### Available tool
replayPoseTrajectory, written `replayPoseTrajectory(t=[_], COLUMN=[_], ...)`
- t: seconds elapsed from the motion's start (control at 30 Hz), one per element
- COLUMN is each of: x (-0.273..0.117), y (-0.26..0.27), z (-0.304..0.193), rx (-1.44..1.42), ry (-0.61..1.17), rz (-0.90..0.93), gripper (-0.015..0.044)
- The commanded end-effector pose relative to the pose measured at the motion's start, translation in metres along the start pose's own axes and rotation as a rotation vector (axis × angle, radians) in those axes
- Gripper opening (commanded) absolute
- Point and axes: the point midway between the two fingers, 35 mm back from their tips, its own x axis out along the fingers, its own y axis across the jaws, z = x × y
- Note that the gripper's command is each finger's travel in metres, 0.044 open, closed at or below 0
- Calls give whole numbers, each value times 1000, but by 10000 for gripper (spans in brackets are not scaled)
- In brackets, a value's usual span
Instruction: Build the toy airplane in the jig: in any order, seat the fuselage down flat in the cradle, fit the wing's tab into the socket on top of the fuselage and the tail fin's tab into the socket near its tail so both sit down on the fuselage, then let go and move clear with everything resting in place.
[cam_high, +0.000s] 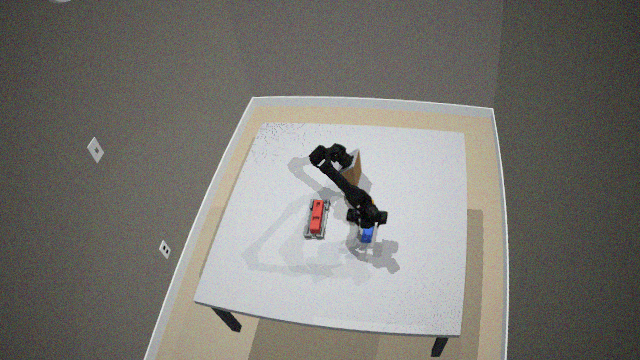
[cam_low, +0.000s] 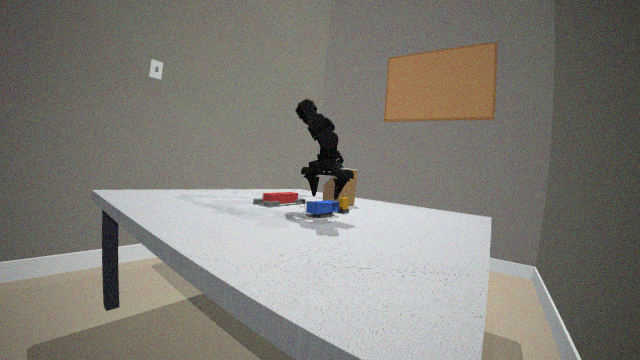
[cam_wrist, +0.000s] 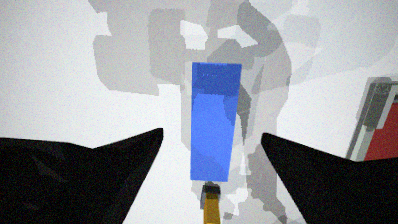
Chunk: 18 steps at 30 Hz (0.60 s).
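The red fuselage (cam_high: 316, 226) (cam_low: 280, 197) (cam_wrist: 385, 137) lies in the grey jig (cam_high: 307, 235) (cam_low: 259, 202) (cam_wrist: 374, 107), looking level, with its top sockets empty. The blue wing (cam_high: 367, 236) (cam_low: 320, 208) (cam_wrist: 210, 145) lies on the table beside the jig. The yellow tail fin (cam_low: 344, 203) (cam_wrist: 212, 212) lies just beyond one end of the wing, its dark tab toward the wing; the arm mostly hides it in the top view. My gripper (cam_low: 325, 196) (cam_wrist: 212, 135) is open and empty, pointing down above the wing, one finger on each side of it in the wrist view.
A brown block (cam_high: 356, 172) (cam_low: 350, 187) stands upright on the white table (cam_high: 425, 280) (cam_low: 425, 265) near the arm's base. The arm reaches past it. The jig with the fuselage is to one side of the gripper, at the right edge of the wrist view.
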Motion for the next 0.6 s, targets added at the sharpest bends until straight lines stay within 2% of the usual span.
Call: replayPoseTrajectory(t=[0.0,0.57], x=[12,40], y=[-1,-2], z=[-2,-3], rx=[-6,-7], ry=[11,10], rz=[-8,-11], gripper=[440,440])
